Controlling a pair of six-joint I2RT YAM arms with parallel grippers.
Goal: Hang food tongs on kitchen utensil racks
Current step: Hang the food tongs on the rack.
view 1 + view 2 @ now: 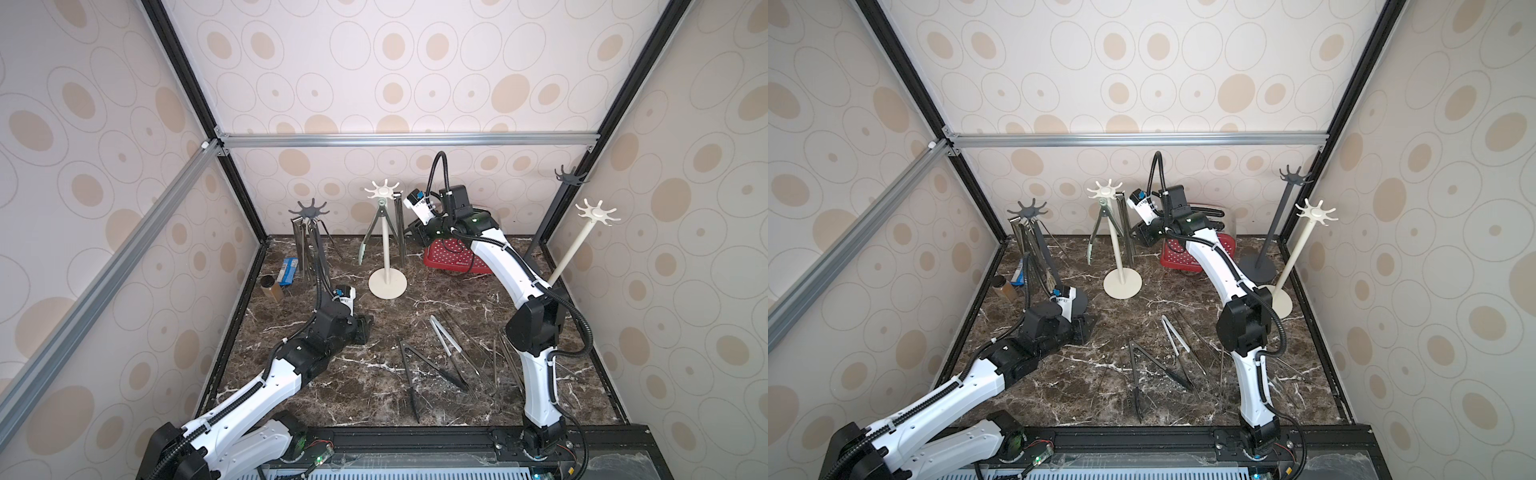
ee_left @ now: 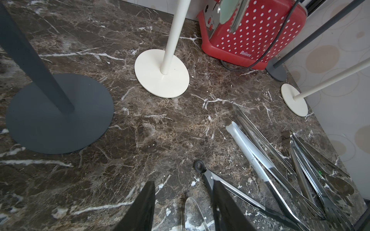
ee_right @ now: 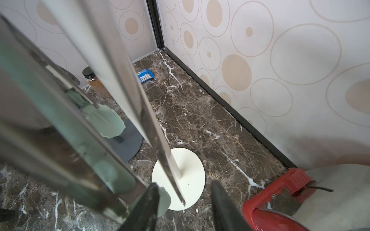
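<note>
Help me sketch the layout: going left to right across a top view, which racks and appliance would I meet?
dark grey rack hung with steel tongs → cream rack with green-tipped tongs → red toaster → bare dark grey rack → bare cream rack

Just beside and below the right end effector (image 1: 415, 232) we see a red toaster (image 1: 453, 257) with white dots, standing on the dark, white-veined marble tabletop (image 1: 332, 374). A black cord (image 2: 236, 69) curls at its foot. Well away from the left end effector (image 1: 362, 328), off to its left by the side wall, we find a brown jar (image 1: 272, 287) with a black lid and, near it, a blue packet (image 1: 288, 270). Cream walls (image 1: 415, 62) printed with tan ovals surround the tabletop.
</note>
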